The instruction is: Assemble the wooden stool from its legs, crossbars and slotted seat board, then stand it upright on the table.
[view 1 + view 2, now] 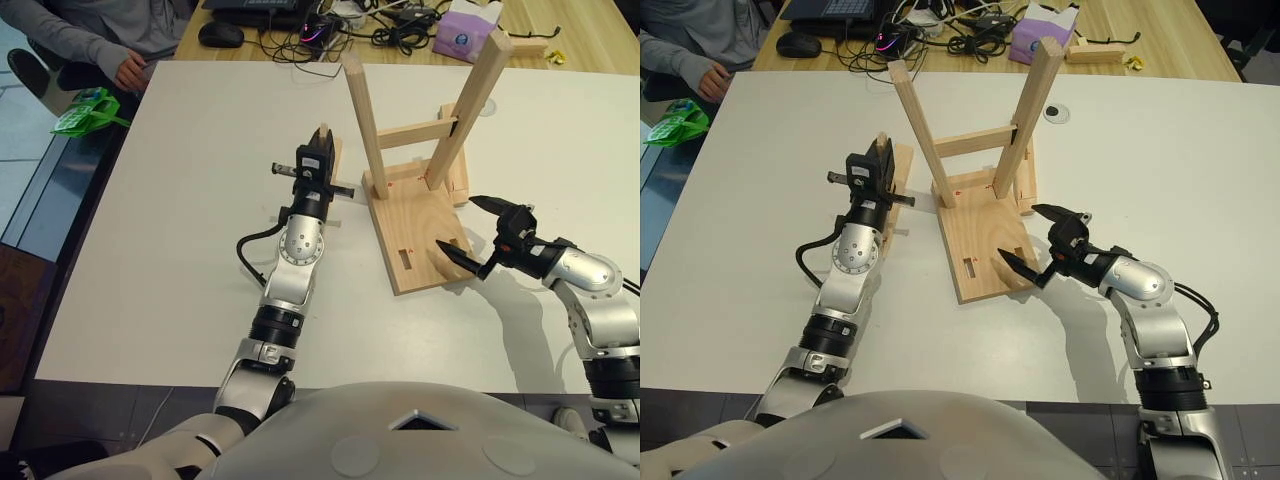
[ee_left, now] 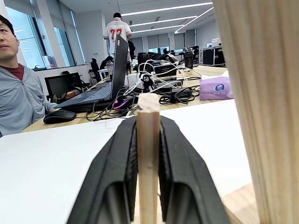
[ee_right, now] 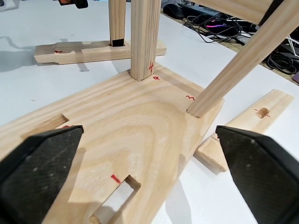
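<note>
The slotted seat board (image 1: 400, 215) lies flat at the middle of the white table. Two legs (image 1: 363, 110) (image 1: 470, 105) stand up from it, joined by a crossbar (image 1: 415, 133). My right gripper (image 1: 455, 222) is open, its fingers (image 3: 37, 158) spread over the board's near right edge, nothing between them. To the board's left, my left gripper (image 1: 320, 152) is shut on a thin wooden bar (image 2: 148, 154) standing on a flat wooden piece (image 1: 902, 165). Another loose wooden piece (image 3: 252, 121) lies beside the board behind the right leg.
A wooden desk behind the table holds a laptop, a mouse (image 1: 221, 34), tangled cables and a purple tissue box (image 1: 462, 35). A person sits at the back left corner (image 1: 90, 40). A green item (image 1: 85, 110) lies past the table's left edge.
</note>
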Robot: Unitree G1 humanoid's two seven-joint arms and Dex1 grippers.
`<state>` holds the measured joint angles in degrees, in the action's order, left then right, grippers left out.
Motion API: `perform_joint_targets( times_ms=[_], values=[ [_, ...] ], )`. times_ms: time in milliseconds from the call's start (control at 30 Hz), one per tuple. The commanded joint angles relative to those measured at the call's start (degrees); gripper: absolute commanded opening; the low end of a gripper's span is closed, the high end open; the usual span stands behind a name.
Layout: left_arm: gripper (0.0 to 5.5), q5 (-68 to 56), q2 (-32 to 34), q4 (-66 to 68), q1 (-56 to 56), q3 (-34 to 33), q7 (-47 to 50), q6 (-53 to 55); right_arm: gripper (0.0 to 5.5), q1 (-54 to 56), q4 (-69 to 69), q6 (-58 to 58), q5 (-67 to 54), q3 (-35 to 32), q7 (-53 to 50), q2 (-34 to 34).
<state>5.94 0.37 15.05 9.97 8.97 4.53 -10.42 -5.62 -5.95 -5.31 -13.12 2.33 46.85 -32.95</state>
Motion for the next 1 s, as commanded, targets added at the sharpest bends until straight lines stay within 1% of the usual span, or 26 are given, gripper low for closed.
perform_joint_targets(
  times_ms=[33, 167, 300, 467, 733, 767, 800, 833, 967, 1000],
  values=[
    [0.41, -3.9, 0.6, 1.1, -6.6, -2.3, -3.7, 8.8, 5.40, 0.5, 0.0, 0.5, 0.3, -0.5, 0.0, -0.4],
    [0.41, -5.2, 2.6, -5.1, -11.2, -4.3, -5.6, 12.4, 5.40, 0.1, -0.2, 0.5, 0.3, -0.7, -0.6, 0.1],
    [0.41, -5.3, 4.8, -9.4, -13.2, -6.7, -6.5, 14.4, 5.40, -0.3, -0.2, 0.7, 0.5, -0.8, -1.5, 0.8],
    [0.41, -5.0, 5.5, -13.9, -15.8, -8.0, -6.8, 16.3, 5.40, -0.5, 0.2, 1.1, 0.4, -1.0, -1.8, 0.8],
    [0.41, -5.2, 4.7, -13.8, -13.6, -7.7, -7.7, 15.8, 5.40, -0.2, 1.2, 2.2, 1.2, -0.4, -1.8, 1.1],
    [0.70, -5.5, 4.5, -13.5, -13.4, -7.7, -7.9, 15.5, 5.40, -0.1, 1.4, 2.4, 1.3, -0.4, -1.8, 1.2],
    [0.80, -5.5, 4.4, -13.5, -13.2, -7.7, -7.9, 15.1, 5.40, 0.0, 1.5, 2.6, 1.4, -0.4, -1.8, 1.2],
    [1.04, -5.7, 4.1, -13.6, -13.0, -7.9, -7.8, 14.7, 5.40, 0.1, 1.8, 2.8, 1.6, -0.3, -1.8, 1.3],
    [1.62, -5.7, 3.8, -15.6, -12.4, -8.9, -6.8, 11.3, 5.40, -0.4, 1.7, 3.3, 1.9, 0.1, -1.9, 1.6],
    [1.69, -5.7, 3.7, -16.5, -12.3, -9.0, -6.8, 9.9, 5.40, -0.6, 1.6, 3.4, 1.9, 0.1, -2.0, 1.6]
  ],
)
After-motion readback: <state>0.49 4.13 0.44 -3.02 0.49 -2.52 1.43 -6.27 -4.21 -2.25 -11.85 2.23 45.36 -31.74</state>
